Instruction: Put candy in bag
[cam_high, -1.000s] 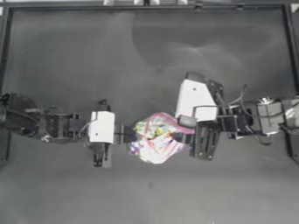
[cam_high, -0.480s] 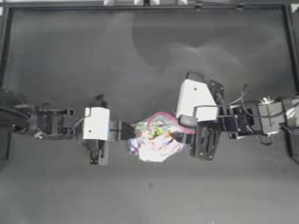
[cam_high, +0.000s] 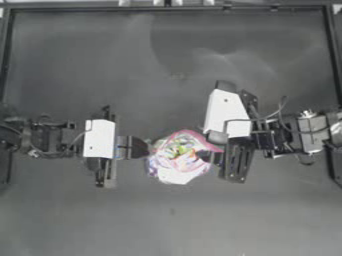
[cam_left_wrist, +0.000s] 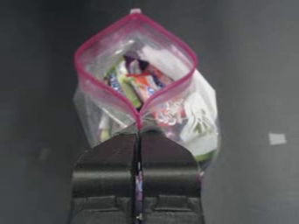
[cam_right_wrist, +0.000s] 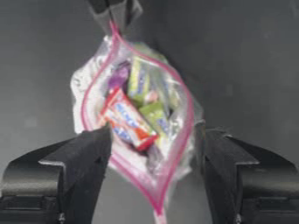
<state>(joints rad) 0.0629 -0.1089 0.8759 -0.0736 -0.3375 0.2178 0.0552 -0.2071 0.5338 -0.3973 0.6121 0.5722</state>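
- We find the clear plastic zip bag with the pink-red seal strip (cam_high: 179, 159) just below the middle of the top view, held off the dark table (cam_high: 167, 60) between the two arms, its mouth spread into an open lens shape.
- The left pincer (cam_left_wrist: 139, 135) reaches in from the left of the top view; its jaws are pressed together on one end of the seal strip, as the left wrist view shows.
- The right pincer (cam_right_wrist: 153, 144) sits at the bag's right edge in the top view. Its jaws stand apart on either side of the open mouth, gripping nothing that we can see.
- The small rectangular red-orange wrapped candy with the white middle (cam_right_wrist: 128, 119) lies inside the mouth, on top of the yellow, green and pink sweets; whether it rests fully below the seal line we cannot tell.
- Our judgement: the candy is delivered and the drop is essentially complete.
- To finish well, we would keep the left clamp firm and level so the mouth does not tip, and draw the right pincer straight back, jaws wide, clear of the strip.
- Risk: a jaw snagging the film would pull the bag and could spill the contents.
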